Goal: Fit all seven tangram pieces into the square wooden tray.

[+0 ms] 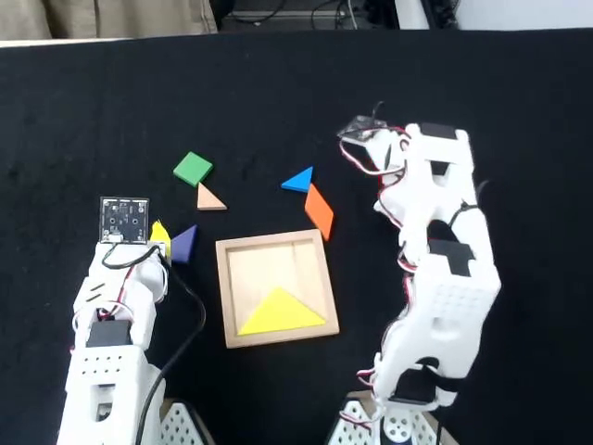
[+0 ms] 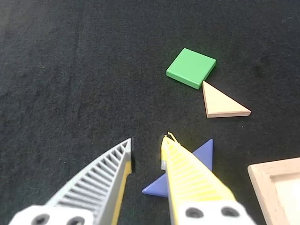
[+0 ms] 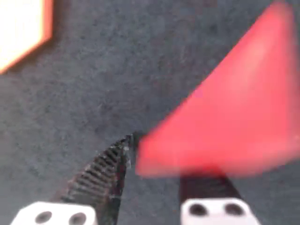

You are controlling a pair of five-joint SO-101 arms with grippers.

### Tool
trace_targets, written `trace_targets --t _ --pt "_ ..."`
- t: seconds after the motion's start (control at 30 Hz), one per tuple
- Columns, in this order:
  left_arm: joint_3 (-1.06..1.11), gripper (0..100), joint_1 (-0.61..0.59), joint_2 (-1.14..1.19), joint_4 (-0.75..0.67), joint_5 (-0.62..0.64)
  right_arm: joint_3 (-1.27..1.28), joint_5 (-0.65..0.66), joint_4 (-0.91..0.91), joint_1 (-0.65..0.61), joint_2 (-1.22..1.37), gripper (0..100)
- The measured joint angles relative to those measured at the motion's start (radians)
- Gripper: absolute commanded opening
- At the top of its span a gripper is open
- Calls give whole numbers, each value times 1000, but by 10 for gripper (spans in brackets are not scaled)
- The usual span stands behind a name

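Closing on the red triangle (image 3: 225, 117) at one corner, the right gripper (image 3: 157, 157) has its grey fingertip (image 3: 123, 149) beside that corner, and the piece lies across the other finger, hiding its tip. In the high view this gripper sits over the black table (image 1: 93, 111), well out at 1 o'clock from the square wooden tray (image 1: 224, 292).

The left gripper (image 2: 147, 143) stands open with nothing between its jaws. Its yellow finger (image 2: 187, 173) lies over the indigo triangle (image 2: 204, 154), though I cannot tell whether it touches. That triangle rests just beside the tray at 10 o'clock.

Further out at 11 o'clock, the green square (image 1: 193, 169) and the tan triangle (image 1: 209, 197) meet at a corner. The blue triangle (image 1: 298, 180) lies at 12 o'clock and the orange parallelogram (image 1: 319, 210) at 1 o'clock, the two close together and both outside the tray.

Inside the tray lies one piece, the large yellow triangle (image 1: 281, 312). Its long side runs along the 6 o'clock wall and its apex points to the middle.
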Motion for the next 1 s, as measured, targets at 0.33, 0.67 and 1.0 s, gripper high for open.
trace_targets --t 0.33,0.67,1.0 --pt "0 116 0 0 0 0 -110 0 120 -5 8 32" --pt "0 116 0 0 0 0 -284 -61 104 -8 -12 32" --pt "0 116 0 0 0 0 -391 -304 -637 -9 279 31"
